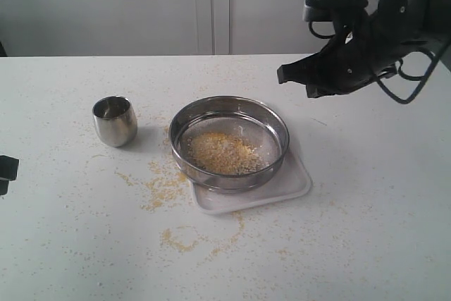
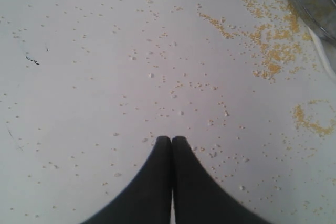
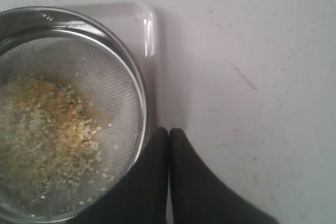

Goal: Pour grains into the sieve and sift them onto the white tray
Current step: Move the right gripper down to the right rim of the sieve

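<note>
Yellow and pale grains (image 1: 222, 153) heaped on mesh of steel sieve (image 1: 232, 180), seated on white tray (image 1: 292, 185), mid-table. Right gripper (image 3: 168, 131): fingers pressed together, empty, raised over tray edge beside sieve rim, arm reaching in from the right. Left gripper (image 2: 171, 139): fingers together, empty, above grain-strewn table (image 2: 79, 103).

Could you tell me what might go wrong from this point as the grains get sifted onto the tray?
The sieve sits off-centre on the white tray and appears to overhang its left edge in the exterior view, so sifted grains could land on the table, where spilled grain already lies. The right gripper hangs shut near the sieve's rim; a nudge before it opens might slide the sieve further off.
</note>
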`<state>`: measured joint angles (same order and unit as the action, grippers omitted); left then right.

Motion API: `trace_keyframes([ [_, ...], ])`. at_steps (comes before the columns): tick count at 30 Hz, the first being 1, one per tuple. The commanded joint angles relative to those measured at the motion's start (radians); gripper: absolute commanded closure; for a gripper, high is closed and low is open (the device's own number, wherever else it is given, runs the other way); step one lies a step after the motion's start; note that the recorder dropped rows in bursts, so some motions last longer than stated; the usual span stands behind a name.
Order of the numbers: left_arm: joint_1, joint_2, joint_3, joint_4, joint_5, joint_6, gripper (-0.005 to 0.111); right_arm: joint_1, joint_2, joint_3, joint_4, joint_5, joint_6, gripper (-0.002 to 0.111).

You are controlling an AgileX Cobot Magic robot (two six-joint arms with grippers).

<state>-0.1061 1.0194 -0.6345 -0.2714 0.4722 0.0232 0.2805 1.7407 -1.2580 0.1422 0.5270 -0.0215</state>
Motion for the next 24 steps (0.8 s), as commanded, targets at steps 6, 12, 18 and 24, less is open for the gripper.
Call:
trace_keyframes([
  [6, 0.001, -0.008, 0.009, -0.008, 0.008, 0.004, 0.107, 0.003, 0.161, -0.164, 0.204, 0.173, -0.204, 0.108],
  [12, 0.001, -0.008, 0.009, -0.008, 0.008, 0.004, 0.107, 0.003, 0.209, -0.184, 0.198, 0.170, -0.243, 0.095],
  [18, 0.001, -0.008, 0.009, -0.008, 0.008, 0.004, 0.107, 0.003, 0.226, -0.187, 0.198, 0.155, -0.244, 0.079],
  [24, 0.001, -0.008, 0.009, -0.008, 0.008, 0.004, 0.107, 0.003, 0.265, -0.189, 0.196, 0.137, -0.244, 0.079],
])
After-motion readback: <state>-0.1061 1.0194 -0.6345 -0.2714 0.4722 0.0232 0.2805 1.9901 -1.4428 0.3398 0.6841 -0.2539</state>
